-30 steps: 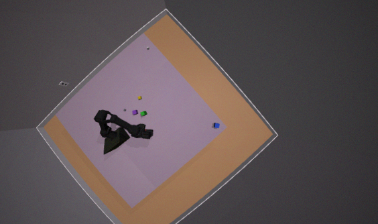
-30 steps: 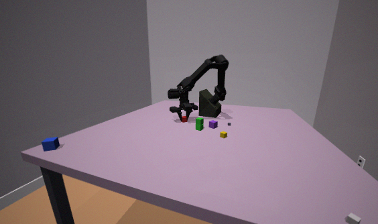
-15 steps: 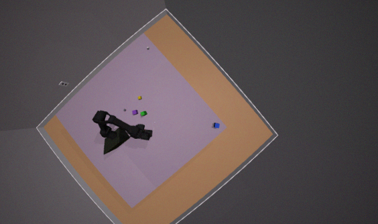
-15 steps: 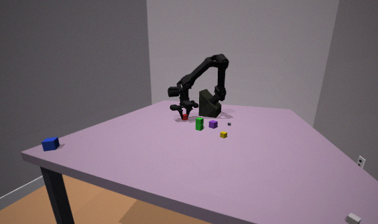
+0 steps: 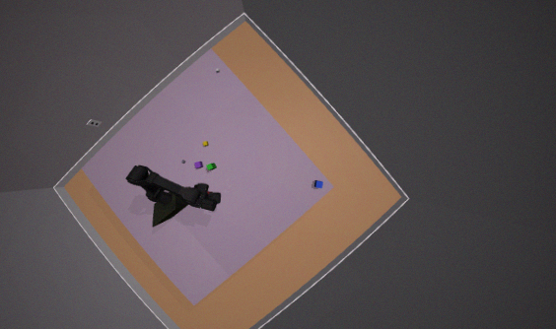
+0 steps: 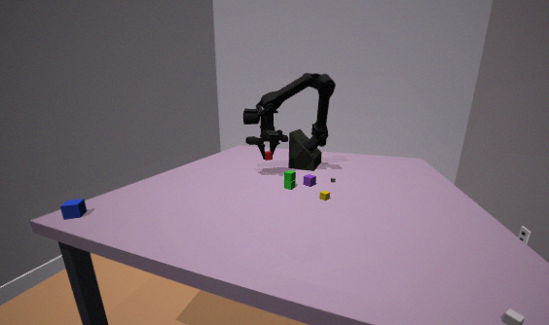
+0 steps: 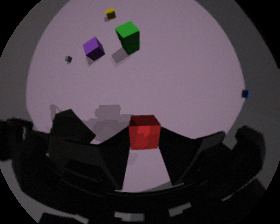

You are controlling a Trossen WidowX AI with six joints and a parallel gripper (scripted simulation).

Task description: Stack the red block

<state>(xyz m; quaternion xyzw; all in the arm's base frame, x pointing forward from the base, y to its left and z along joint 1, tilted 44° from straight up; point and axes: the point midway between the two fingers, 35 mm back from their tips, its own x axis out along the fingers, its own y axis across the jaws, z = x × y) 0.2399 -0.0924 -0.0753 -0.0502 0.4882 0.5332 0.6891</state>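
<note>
From where I stand, nothing here carries writing I can read: no labels, brands, numbers or signs on anything in any of the three views.

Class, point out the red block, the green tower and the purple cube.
red block (image 7: 144, 132), wrist view, front face.
green tower (image 6: 289, 179), exterior view, front side.
purple cube (image 6: 309, 180), exterior view, front face.

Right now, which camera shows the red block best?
The wrist view: the red block sits large between the pincer fingers. The exterior view shows it small, lifted off the table; the top view shows only a red sliver.
</note>
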